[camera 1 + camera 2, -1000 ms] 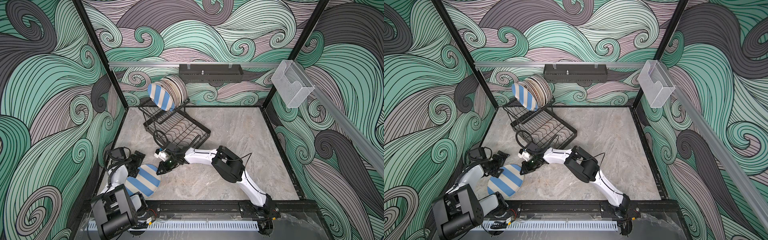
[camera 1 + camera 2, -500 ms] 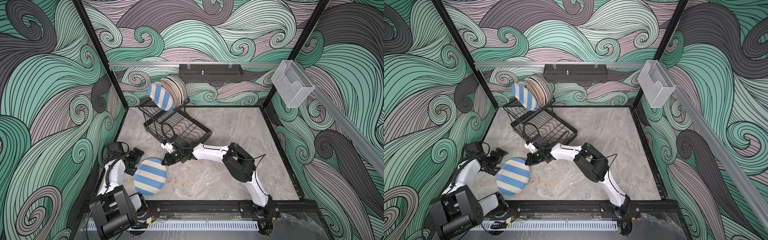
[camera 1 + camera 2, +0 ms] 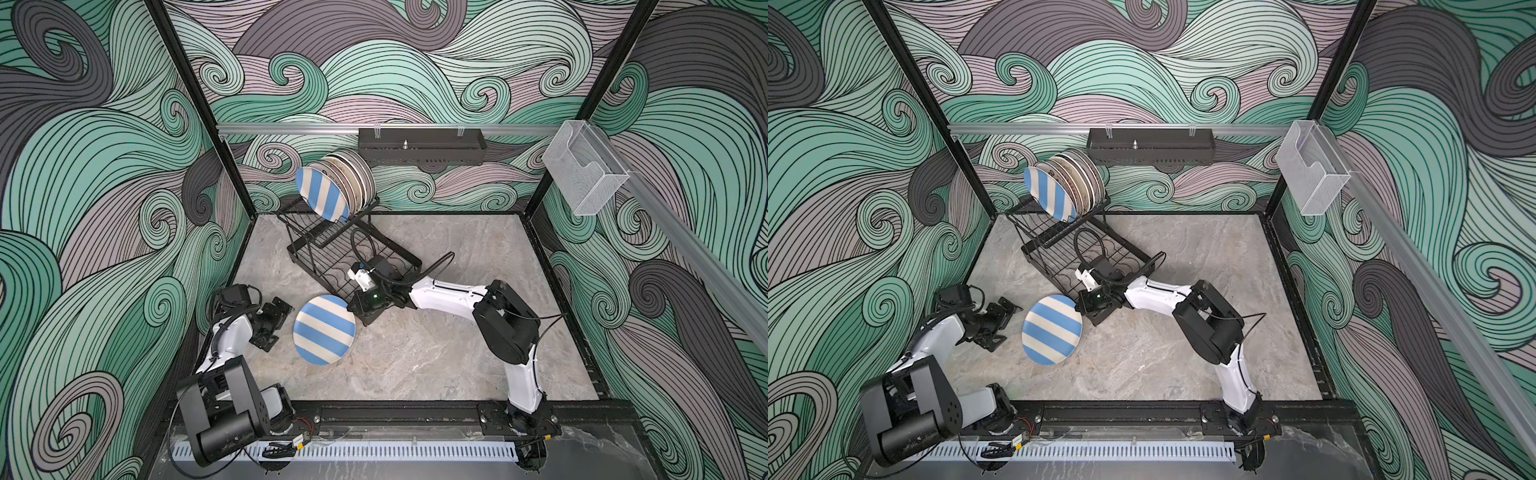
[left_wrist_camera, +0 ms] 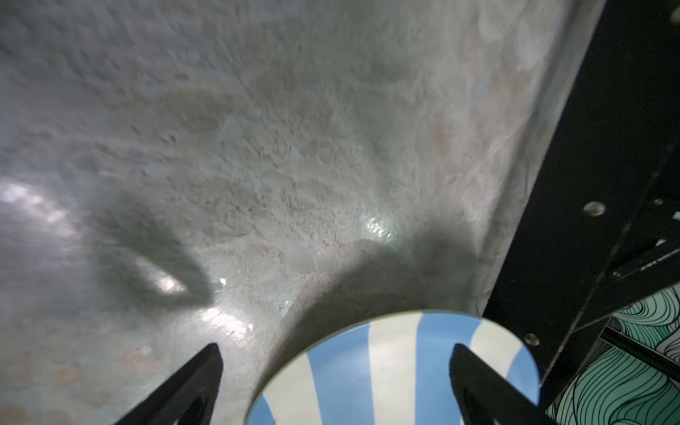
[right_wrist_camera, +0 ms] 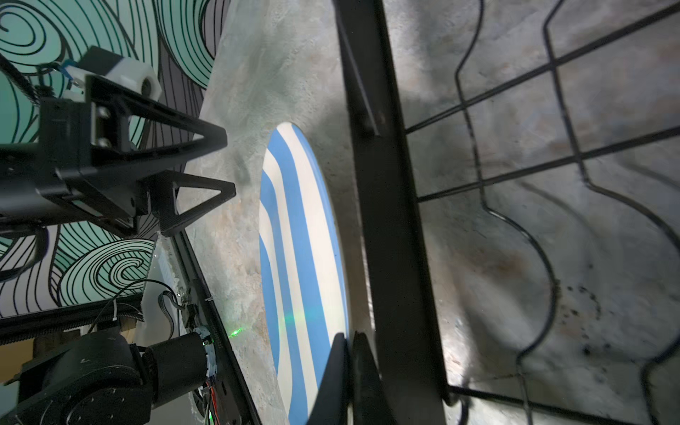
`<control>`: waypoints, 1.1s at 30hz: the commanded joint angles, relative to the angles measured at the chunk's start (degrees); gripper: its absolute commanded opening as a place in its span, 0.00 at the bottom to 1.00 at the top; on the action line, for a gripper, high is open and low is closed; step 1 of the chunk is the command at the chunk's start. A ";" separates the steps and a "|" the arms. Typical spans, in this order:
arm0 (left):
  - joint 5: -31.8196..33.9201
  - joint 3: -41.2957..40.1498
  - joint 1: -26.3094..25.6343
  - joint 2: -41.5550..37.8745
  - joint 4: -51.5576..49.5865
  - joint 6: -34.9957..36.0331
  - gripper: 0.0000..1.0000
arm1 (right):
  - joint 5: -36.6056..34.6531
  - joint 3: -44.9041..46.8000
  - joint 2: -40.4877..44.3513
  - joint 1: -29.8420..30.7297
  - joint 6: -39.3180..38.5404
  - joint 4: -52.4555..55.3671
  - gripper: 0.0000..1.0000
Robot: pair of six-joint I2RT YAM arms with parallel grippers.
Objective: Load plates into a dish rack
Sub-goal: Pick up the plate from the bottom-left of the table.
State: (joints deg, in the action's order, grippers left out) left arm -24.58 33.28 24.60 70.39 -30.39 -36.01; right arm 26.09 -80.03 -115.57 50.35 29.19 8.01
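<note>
In a top view the striped plate [image 3: 323,329] sits at 7 o'clock on the table [image 3: 436,365]. Its 1 o'clock rim is just beside the near corner of the dish rack [image 3: 316,243]. Bare marble lies open from 3 to 6 o'clock. The right gripper [image 3: 351,308], its arm stretched low toward 9 o'clock, is clenched on that rim. The left gripper [image 3: 281,327], at the plate's 9 o'clock, has its jaws spread and is near the plate without touching it. Other plates [image 3: 340,183] stand in the rack's upper shelf at 11 o'clock.
</note>
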 commanded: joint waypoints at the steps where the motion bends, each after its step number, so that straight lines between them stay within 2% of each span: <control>1: -2.93 -1.91 -1.71 0.88 5.75 0.10 0.99 | -1.75 0.83 2.95 -0.60 -0.85 -0.73 0.00; 11: -4.15 -6.79 -10.48 3.41 15.87 -3.20 0.99 | -1.09 2.53 2.50 -1.12 0.67 -3.03 0.00; 19: -5.34 -9.58 -11.58 2.67 17.42 -3.58 0.99 | -0.78 3.12 2.60 -1.30 0.77 -4.02 0.00; 25: -8.45 -11.36 -13.00 1.32 24.97 -4.42 0.99 | 1.26 4.66 1.67 -1.31 2.29 -7.78 0.00; 33: -10.84 -11.06 -13.69 1.90 27.60 -4.23 0.98 | 1.49 4.28 1.86 -1.48 2.02 -8.01 0.02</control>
State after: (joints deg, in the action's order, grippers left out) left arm -29.91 23.66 12.67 71.07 -1.83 -38.63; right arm 28.47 -76.07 -113.91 48.93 31.57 2.33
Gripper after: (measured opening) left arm 0.985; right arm 0.050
